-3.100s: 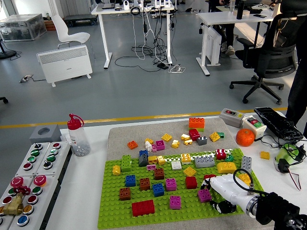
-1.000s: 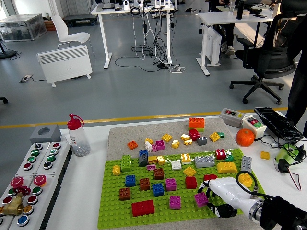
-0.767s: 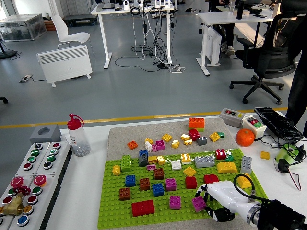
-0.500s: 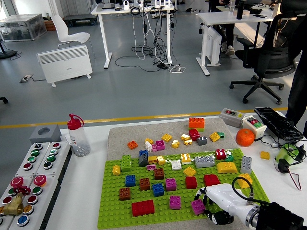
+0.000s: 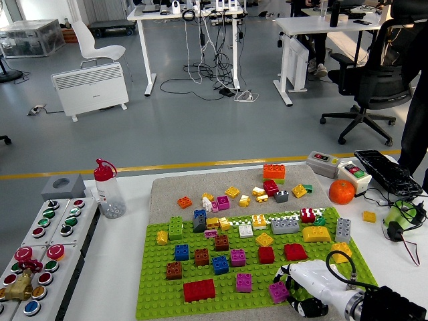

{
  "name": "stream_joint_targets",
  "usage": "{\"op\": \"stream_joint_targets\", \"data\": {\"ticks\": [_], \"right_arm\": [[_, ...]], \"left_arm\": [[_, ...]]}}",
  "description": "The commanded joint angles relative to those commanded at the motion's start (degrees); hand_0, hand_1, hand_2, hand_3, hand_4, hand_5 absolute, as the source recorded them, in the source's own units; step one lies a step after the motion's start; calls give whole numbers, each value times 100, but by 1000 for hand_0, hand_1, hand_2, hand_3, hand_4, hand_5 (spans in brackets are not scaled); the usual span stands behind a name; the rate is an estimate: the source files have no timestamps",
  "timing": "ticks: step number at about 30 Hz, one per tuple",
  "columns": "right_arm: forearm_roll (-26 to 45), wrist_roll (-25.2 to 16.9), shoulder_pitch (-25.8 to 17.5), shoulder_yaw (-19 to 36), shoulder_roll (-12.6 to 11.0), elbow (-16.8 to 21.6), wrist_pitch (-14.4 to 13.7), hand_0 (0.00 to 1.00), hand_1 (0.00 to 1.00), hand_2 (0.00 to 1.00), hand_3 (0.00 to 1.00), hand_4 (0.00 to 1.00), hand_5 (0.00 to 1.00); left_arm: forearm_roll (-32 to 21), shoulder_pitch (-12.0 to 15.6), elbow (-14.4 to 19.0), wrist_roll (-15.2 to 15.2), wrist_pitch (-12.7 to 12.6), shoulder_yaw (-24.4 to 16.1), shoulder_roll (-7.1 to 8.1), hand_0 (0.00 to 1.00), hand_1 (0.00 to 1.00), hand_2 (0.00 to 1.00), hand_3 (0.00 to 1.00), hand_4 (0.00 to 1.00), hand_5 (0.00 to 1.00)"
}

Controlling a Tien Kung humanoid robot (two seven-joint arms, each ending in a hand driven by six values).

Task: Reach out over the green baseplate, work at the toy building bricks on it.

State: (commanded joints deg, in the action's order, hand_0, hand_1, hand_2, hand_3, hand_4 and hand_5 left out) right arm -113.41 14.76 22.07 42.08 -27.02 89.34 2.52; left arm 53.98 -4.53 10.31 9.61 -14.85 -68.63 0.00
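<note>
A magenta brick is pinched, tilted, by the curled fingers of the right hand over the baseplate's near right corner, the plate's long axis running left to right

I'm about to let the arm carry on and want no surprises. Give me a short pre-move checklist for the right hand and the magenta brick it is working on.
1. Right hand is at the magenta brick: ok, fingers sit against it at the near right of the green baseplate.
2. Firm grasp on the brick: cannot tell, fingertips partly hide it.
3. Brick seated flat on the studs: not ok, it looks tilted.
4. Room around it: ok, the purple brick to its left and the red brick behind stand apart from it.
5. Left hand out of the way: ok, it is not in view.
6. Cable looped over the right wrist snag-free: cannot tell.
</note>
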Motion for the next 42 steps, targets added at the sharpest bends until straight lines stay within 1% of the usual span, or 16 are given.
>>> {"op": "stream_joint_targets", "data": {"ticks": [16, 25, 42], "right_arm": [[-24, 111, 21, 30, 71, 75, -59, 440, 536, 557, 567, 535, 72], [-69, 215, 53, 19, 148, -15, -142, 443, 538, 559, 568, 539, 74], [-45, 252, 100, 25, 273, -152, -174, 444, 539, 562, 575, 548, 81]], "left_arm": [[-41, -35, 0, -23, 1, 11, 0, 668, 618, 572, 475, 240, 998], [-38, -45, 0, -21, -1, 11, 0, 668, 618, 571, 474, 240, 998], [-30, -57, 0, -19, -2, 14, 0, 669, 617, 568, 472, 241, 998]]}}
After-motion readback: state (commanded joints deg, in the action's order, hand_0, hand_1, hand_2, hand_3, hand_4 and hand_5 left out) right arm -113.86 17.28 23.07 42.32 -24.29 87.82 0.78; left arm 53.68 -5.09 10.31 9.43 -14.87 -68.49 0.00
